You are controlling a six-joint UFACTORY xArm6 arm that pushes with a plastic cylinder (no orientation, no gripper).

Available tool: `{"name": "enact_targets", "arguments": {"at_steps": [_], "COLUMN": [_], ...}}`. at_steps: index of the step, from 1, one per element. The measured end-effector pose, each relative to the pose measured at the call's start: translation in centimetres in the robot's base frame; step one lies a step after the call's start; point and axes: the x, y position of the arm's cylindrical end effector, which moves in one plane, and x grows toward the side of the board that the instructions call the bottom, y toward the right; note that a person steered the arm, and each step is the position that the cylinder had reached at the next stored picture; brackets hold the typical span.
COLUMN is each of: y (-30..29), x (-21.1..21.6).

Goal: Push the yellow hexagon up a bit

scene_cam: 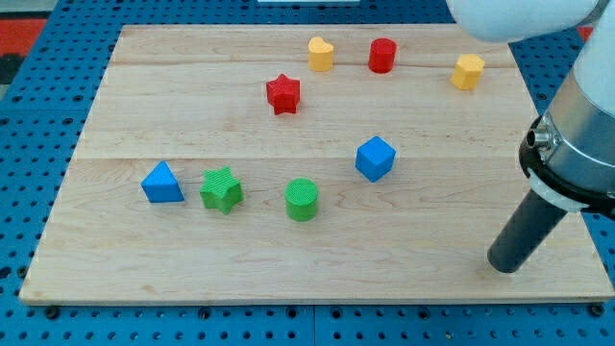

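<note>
Wooden tabletop (192, 259) over blue pegboard. Yellow hexagon (468, 72): near top-right corner, untouched. My tip (504, 264): bare rod, holding nothing, near bottom-right corner, well apart. Approach and push both outstanding.

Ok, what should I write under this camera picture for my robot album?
My tip waits at the board's lower right, far below the yellow hexagon it must nudge up.
</note>
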Motion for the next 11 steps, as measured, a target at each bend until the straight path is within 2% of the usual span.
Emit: {"name": "enact_targets", "arguments": {"at_steps": [1, 3, 4, 5, 7, 10, 11], "y": [0.1, -3.5, -2.0, 1.9, 2.8, 3.9, 2.9], "x": [-1.2, -4.4, -9.4, -13.6, -23.6, -27.6, -27.4]}}
